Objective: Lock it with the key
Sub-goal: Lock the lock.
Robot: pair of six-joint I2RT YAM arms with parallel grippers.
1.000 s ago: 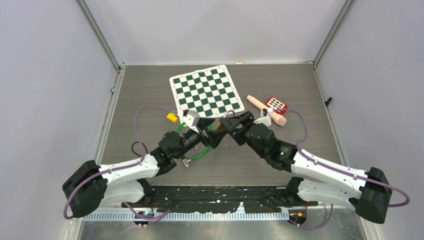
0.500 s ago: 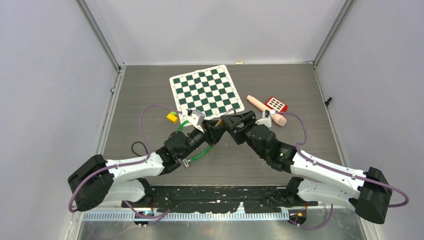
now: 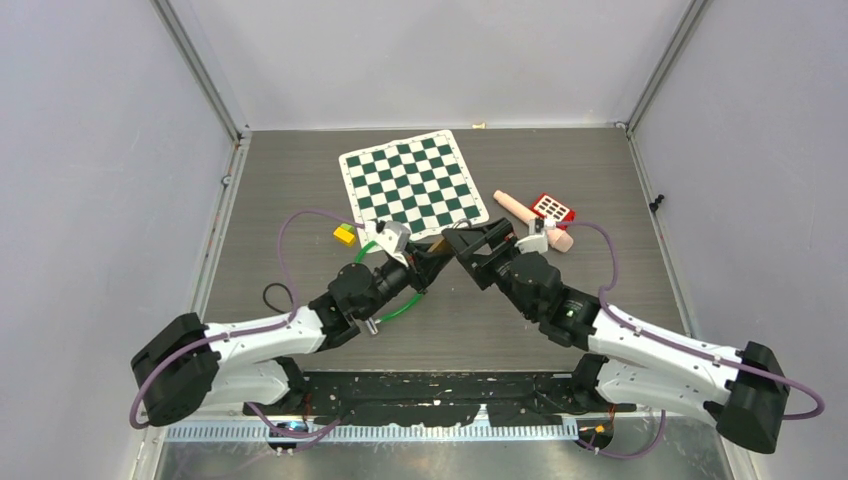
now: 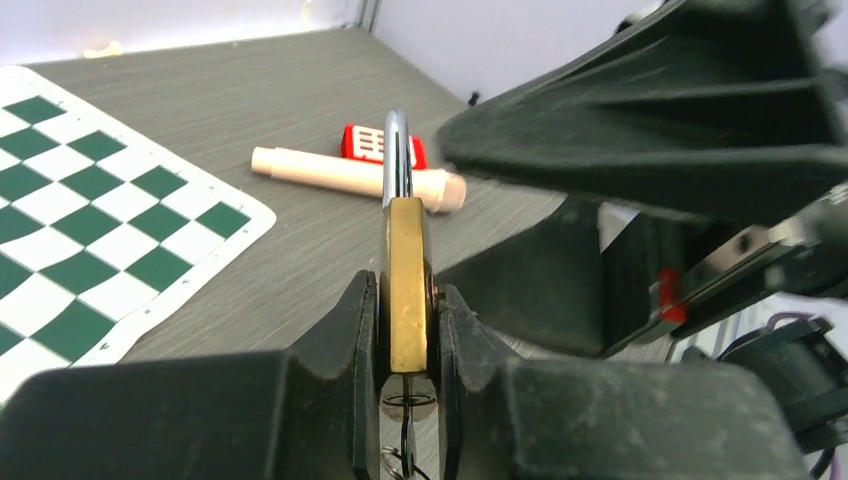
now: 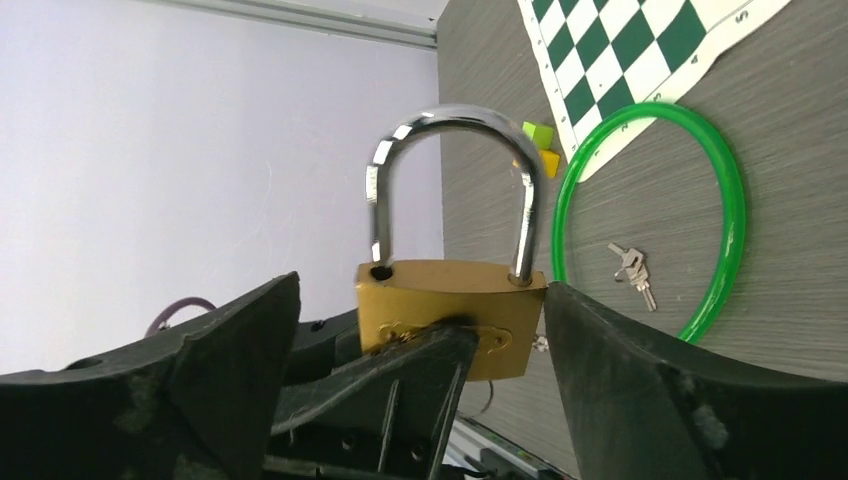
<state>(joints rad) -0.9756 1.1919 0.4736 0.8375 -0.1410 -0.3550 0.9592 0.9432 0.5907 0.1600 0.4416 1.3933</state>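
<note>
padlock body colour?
Brass-gold padlock body; it shows best in the right wrist view.

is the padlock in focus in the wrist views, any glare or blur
Right wrist: padlock sharp, with white glare streaks on its chrome shackle. Left wrist: padlock edge-on and crisp, the right gripper's fingers blurred at upper right. Top external: evenly lit and sharp.

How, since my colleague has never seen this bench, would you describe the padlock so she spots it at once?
Start from the green-and-white chessboard mat; just in front of its near edge, the left gripper clamps a padlock. It is the only brass block with a chrome shackle, unlike the green ring and keys nearby.
</note>
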